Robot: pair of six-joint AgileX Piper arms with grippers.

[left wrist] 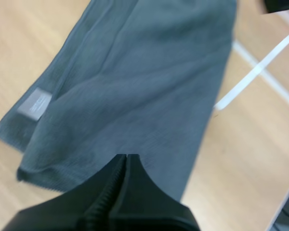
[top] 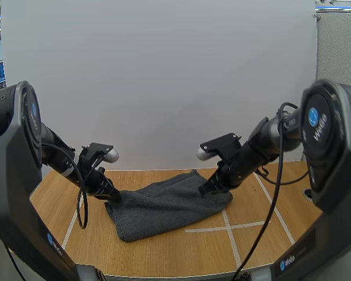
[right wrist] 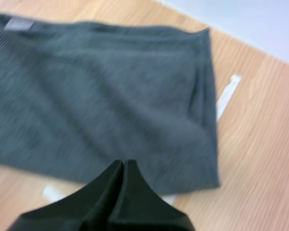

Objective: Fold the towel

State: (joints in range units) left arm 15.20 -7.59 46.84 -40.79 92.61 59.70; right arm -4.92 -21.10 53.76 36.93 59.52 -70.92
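A grey towel (top: 164,205) is seen lying on the wooden bench (top: 181,252) at the centre of the high view. It is folded into a rough oblong that runs from lower left to upper right. Its lower left end is bunched and thicker. White tape lines (top: 231,226) are marked on the bench to the right of it, and part of them is covered by the cloth.

The left gripper (top: 112,196) is placed at the towel's left edge, left of centre in the high view, where its tips are lost against the dark cloth. In the left wrist view its fingers (left wrist: 139,192) are shown clenched together into one dark wedge, with the tip over the near edge of the towel. Whether any cloth is caught between them cannot be made out. A small pale label (left wrist: 34,103) is seen sewn near one long edge of the towel, and nothing can be read on it.

The right gripper (top: 206,189) is set at the towel's upper right end, right of centre in the high view, and its tips are likewise hard to separate from the fabric. In the right wrist view its fingers are also pressed shut into a single wedge above the towel's near edge. The point of contact is hidden by the fingers themselves. One end of the towel is cut off by the frame there.
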